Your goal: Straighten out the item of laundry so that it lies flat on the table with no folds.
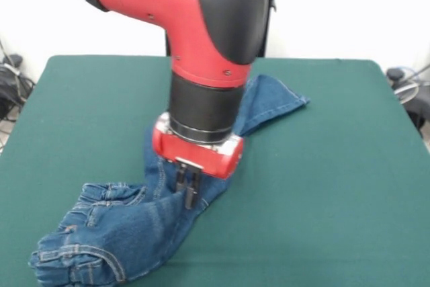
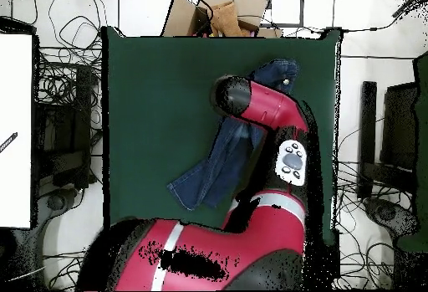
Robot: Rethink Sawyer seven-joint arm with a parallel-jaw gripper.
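The item of laundry [image 1: 114, 233], a small pair of blue jeans, lies crumpled on the green table [image 1: 336, 166]. Its bunched waistband is at the front left, and one leg runs back to the right, ending in a hem [image 1: 285, 99]. My gripper [image 1: 188, 191] points down at a slight tilt over the upper part of that leg. Its fingers are close together and pinch a ridge of denim. In the overhead view the jeans [image 2: 216, 167] stretch across the table [image 2: 150, 96]. The red arm [image 2: 272, 109] covers their middle there and hides the gripper.
Cardboard boxes [image 2: 213, 12] stand just past the table's top edge in the overhead view. Tangled cables [image 2: 63, 96] lie on the floor to the left, and a white board [image 2: 15, 130] stands beyond them. The arm's base [image 2: 209, 255] fills the bottom.
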